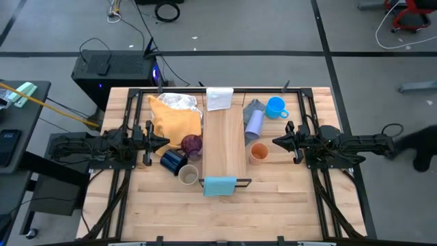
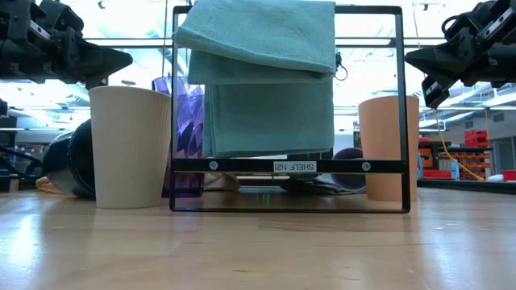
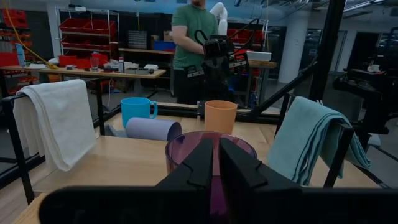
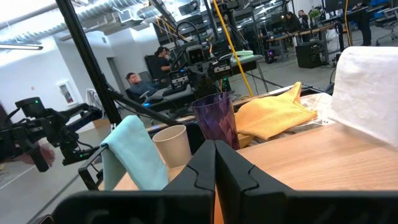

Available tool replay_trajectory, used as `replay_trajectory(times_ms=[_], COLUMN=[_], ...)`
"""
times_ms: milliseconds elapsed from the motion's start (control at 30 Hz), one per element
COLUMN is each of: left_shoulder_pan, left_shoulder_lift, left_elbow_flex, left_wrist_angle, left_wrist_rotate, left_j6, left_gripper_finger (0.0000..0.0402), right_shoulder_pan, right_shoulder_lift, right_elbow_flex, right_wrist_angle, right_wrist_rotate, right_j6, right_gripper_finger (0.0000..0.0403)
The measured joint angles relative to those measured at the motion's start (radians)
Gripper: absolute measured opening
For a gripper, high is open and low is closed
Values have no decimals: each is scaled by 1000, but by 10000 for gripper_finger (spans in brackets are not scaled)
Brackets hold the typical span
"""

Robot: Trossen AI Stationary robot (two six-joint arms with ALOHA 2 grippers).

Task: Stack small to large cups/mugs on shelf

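Observation:
The shelf (image 1: 224, 140) is a pale plank down the table's middle, with a white cloth (image 1: 219, 98) at its far end and a light-blue cloth (image 1: 220, 185) at its near end. Left of it stand the purple tumbler (image 1: 192, 145) and the beige cup (image 1: 188, 175). The navy mug (image 1: 173, 161) lies on its side between them. Right of the shelf stand the bright blue mug (image 1: 276, 107) and the orange cup (image 1: 258, 152), and the lavender cup (image 1: 254, 123) lies on its side. My left gripper (image 1: 164, 143) and right gripper (image 1: 276, 141) hover level above the table, both shut and holding nothing.
A yellow cloth (image 1: 176, 117) lies at the far left and a grey cloth (image 1: 254, 108) by the blue mug. A black metal frame (image 2: 287, 166) carries the plank. A person (image 3: 194, 50) stands beyond the table's right edge.

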Motion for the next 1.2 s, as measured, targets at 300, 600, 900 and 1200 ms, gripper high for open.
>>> replay_trajectory(times_ms=[300,600,900,1200], left_shoulder_pan=[0,0,0,0], left_shoulder_lift=[0,0,0,0], left_elbow_flex=[0,0,0,0], left_wrist_angle=[0,0,0,0], left_wrist_rotate=[0,0,0,0], left_j6=[0,0,0,0], left_gripper_finger=[25,36,23,34], right_shoulder_pan=[0,0,0,0], right_shoulder_lift=[0,0,0,0], right_elbow_flex=[0,0,0,0], right_wrist_angle=[0,0,0,0], right_wrist_rotate=[0,0,0,0], right_j6=[0,0,0,0], right_gripper_finger=[9,9,9,9])
